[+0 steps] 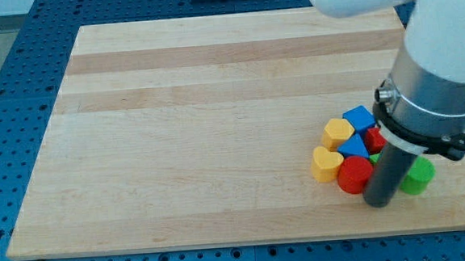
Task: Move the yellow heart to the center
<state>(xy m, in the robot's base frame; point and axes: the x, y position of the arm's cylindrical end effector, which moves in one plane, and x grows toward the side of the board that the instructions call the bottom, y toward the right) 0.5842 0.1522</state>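
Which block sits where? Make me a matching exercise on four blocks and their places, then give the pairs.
Blocks:
1. lower yellow block
2. upper blue block
3. red cylinder
4. green block

Places:
A. just to the view's right of my tip
B. nearest the view's top in the cluster
C. just to the view's left of my tip
D. farthest to the view's left in the cluster

Pairs: 1-D, 2-B, 3-C, 4-A.

wooden board [216, 131] carries clustered coloured blocks [349, 152].
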